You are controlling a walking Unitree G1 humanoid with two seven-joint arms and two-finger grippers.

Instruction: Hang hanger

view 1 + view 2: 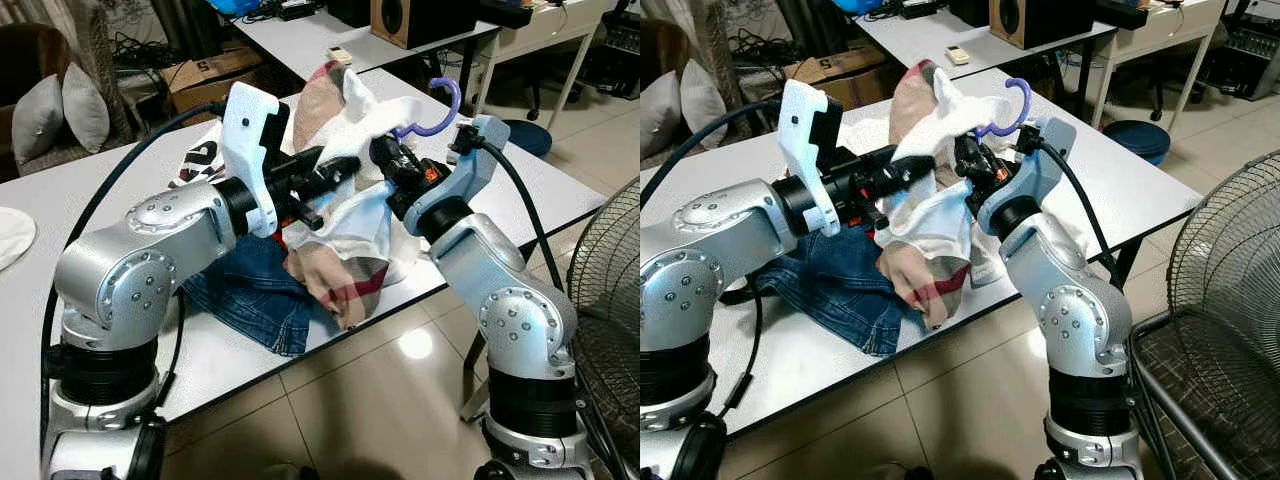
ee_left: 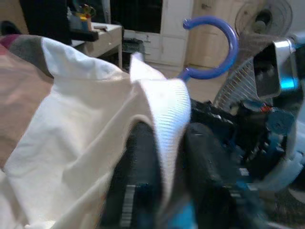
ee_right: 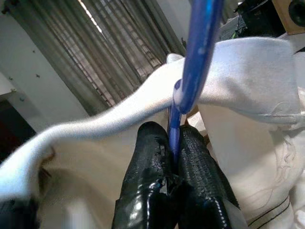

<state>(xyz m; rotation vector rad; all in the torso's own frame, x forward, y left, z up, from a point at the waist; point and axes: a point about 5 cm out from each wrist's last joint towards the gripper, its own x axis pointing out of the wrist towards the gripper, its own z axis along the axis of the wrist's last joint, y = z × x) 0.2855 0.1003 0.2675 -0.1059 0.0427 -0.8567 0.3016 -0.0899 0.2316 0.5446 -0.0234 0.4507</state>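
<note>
A purple plastic hanger (image 1: 436,112) pokes its hook up out of the collar of a white and beige garment (image 1: 345,215) held above the white table (image 1: 80,205). My right gripper (image 3: 172,157) is shut on the hanger's neck just below the hook. My left gripper (image 2: 164,157) is shut on the white ribbed collar (image 2: 167,114), close beside the right one. The garment's checked lower part (image 1: 930,285) droops near the table's front edge. The hanger's shoulders are hidden inside the cloth.
Blue jeans (image 1: 250,290) lie on the table under the garment, with another printed cloth (image 1: 200,160) behind. A standing fan (image 1: 1230,330) is close on the right. A second table (image 1: 330,40), a speaker (image 1: 405,20), a blue stool (image 1: 525,135) and a cushioned chair (image 1: 55,110) stand beyond.
</note>
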